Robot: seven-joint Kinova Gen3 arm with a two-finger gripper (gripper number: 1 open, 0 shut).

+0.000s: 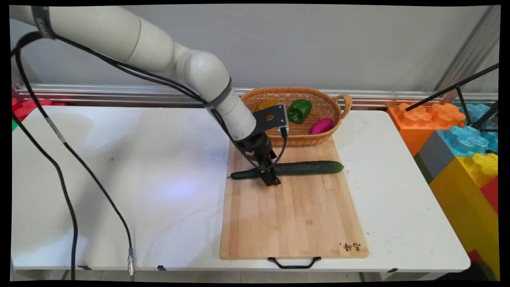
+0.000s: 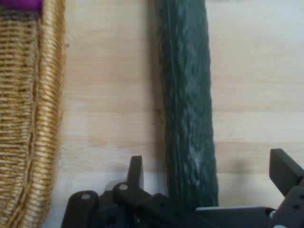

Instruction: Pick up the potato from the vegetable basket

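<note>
Wood board (image 1: 293, 215): lies flat on the white table (image 1: 119, 171), carrying the cucumber (image 1: 306, 168) crosswise at its far end.
Gripper (image 1: 269, 175): down over the cucumber's left part, fingers (image 2: 135, 172) spread wide either side, gripping nothing.
Basket (image 1: 346, 104): just beyond the board; holds a green pepper (image 1: 299, 110), a magenta piece (image 1: 322, 126), something orange (image 1: 266, 105).

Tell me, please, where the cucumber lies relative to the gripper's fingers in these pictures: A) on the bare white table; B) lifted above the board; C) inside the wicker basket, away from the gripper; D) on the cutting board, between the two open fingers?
D: the cucumber lies on the cutting board, and the gripper straddles it, one finger on each side with gaps.
</note>
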